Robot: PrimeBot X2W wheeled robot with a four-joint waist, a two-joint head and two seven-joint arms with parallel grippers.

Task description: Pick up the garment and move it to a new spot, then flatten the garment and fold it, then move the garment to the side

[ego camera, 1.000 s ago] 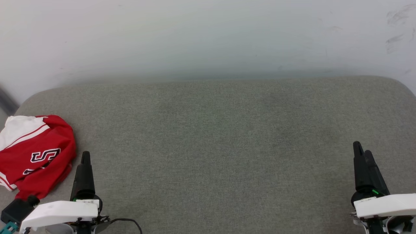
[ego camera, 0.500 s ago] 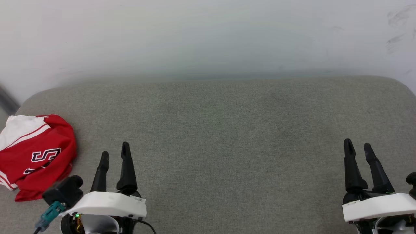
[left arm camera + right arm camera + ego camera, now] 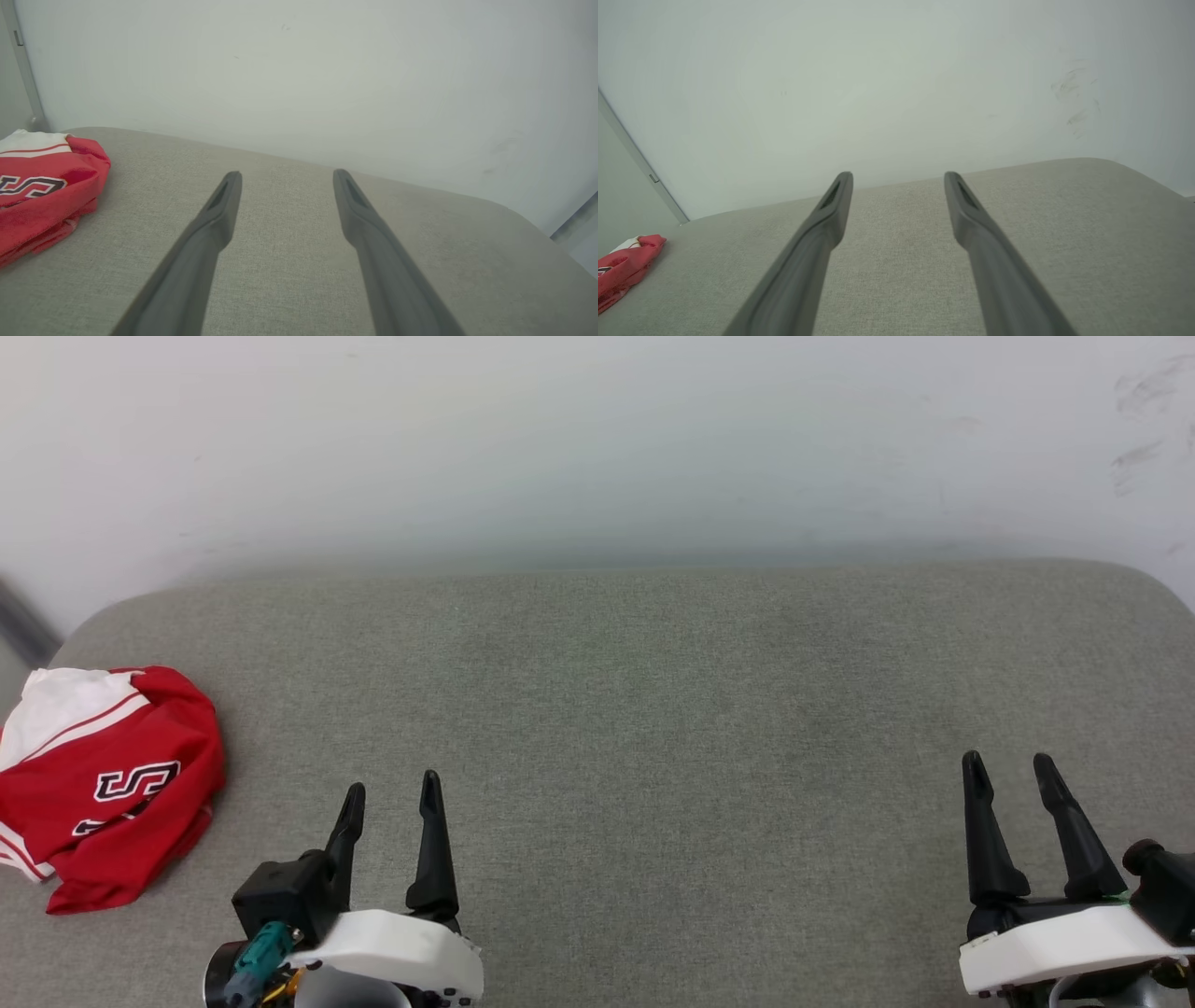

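The garment [image 3: 107, 784] lies in a rumpled red-and-white heap at the far left edge of the grey cushion [image 3: 653, 709], black lettering facing up, part of it hanging toward the cushion's rim. It is bunched, not laid out square, so I judge that flattening and folding cannot be read as finished from this alone. Whether the heap is a starting pile or a rough fold set aside, I cannot tell.

The left claw [image 3: 392, 784] hovers well above bare cushion, near the garment but clear of it, fingers spread wide and holding nothing. The right claw [image 3: 1008, 761] sits well apart at the far right, equally wide and empty.

Both point toward the wall [image 3: 597, 448], leaving the middle of the cushion free, which suits a place to spread the cloth.
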